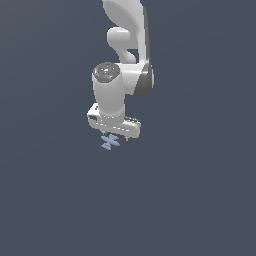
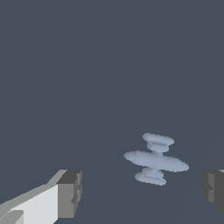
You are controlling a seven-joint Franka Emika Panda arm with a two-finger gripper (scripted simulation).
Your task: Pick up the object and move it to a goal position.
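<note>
The end effector [image 1: 114,136] hangs directly over the object [image 1: 109,141], its fingers spread wide and holding nothing. In the wrist view one fingertip [image 2: 70,194] and the other fingertip [image 2: 213,187] stand well apart, and the object [image 2: 155,160] lies between them, nearer the second fingertip than the first. The object rests flat on the plain dark surface [image 1: 200,200]. No goal marker is visible in either view.

Risks from this position, as a judgement:
- Off-centre closure. Because the object sits closer to one finger, that finger would likely meet it first and push it sideways before the other arrives.
- Poor purchase. The object is tiny and built of thin flat pieces; pads closing on a thin edge could tip it, flick it away, or close above it if the descent stops short.
- Surface contact. A descent carried too far would drive the fingertips into the surface.

Orientation: the longest flat piece runs roughly along the line joining the two fingertips, slightly tilted from it. Two shorter pieces lie parallel to it, one on each side, joined by a short cross-stem perpendicular to that line. Which end is the front cannot be told.
</note>
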